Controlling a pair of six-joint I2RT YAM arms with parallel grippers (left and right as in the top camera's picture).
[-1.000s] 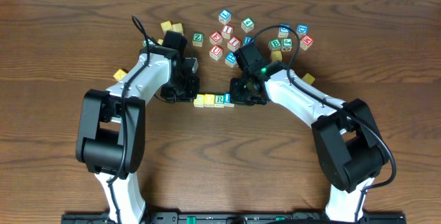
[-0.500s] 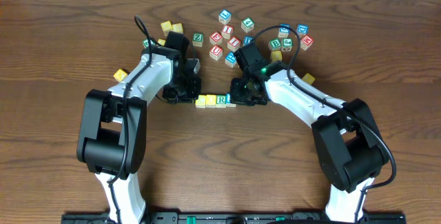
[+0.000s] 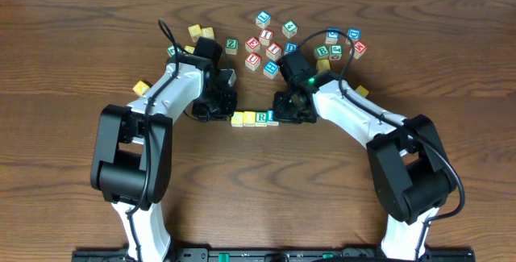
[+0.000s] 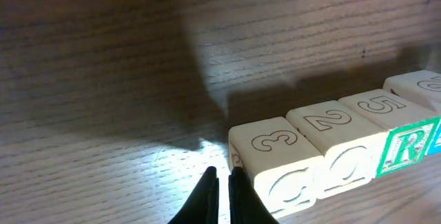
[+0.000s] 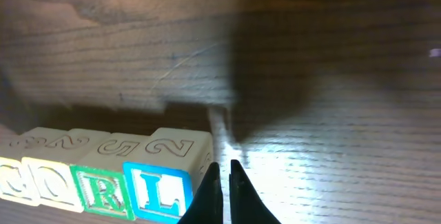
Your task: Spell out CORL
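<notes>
1. Right now the four cubes stand in one straight row, sides touching, on the wooden table [image 3: 258,197], and I place everything from the R cube [image 3: 261,117].
2. That R cube is white-faced with a green letter in a green frame and an outlined 5 on its far side.
3. Touching the R cube at the row's right end is the L cube [image 5: 165,172]: a blue letter on white, blue frame, a 2 on its far side.
4. Touching the R cube's other side is the O cube [image 4: 337,134], pale yellow with outline lettering and a 2 on its far side. Beyond it is the C cube [image 4: 275,162], the same yellow, with a 3 on its far side.
5. My left gripper [image 4: 220,189] is pressed together on nothing, two cubes from the R cube, at the C cube's outer face; I cannot tell whether it touches.
6. My right gripper [image 5: 224,182] is likewise pinched empty, one cube from the R cube, just beside the L cube.
7. Loose cubes [image 3: 274,40] lie scattered well beyond the R cube.
</notes>
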